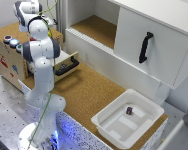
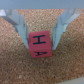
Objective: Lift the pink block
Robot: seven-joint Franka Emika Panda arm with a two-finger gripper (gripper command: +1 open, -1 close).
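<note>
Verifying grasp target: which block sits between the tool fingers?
The pink block marked H, on the cork, within the tool; the small dark one lies in the white bin.

The pink block (image 2: 39, 44) bears black letters — "H" and "A".

My worktop (image 1: 89, 92) is surfaced in brown cork, running from the wooden box to the near corner by the white tub (image 1: 126, 119). Along its far edge stands a white cabinet (image 1: 144, 35) with a black handle (image 1: 145, 47) on its sliding door and a cork-lined open compartment (image 1: 96, 27) beside it. A wooden box (image 1: 14, 62) with coloured buttons on top sits at the exterior view's left end, its drawer (image 1: 66, 65) pulled open. Below the worktop's edge lies a perforated metal base plate (image 1: 9, 115). Light is even and soft.
</note>
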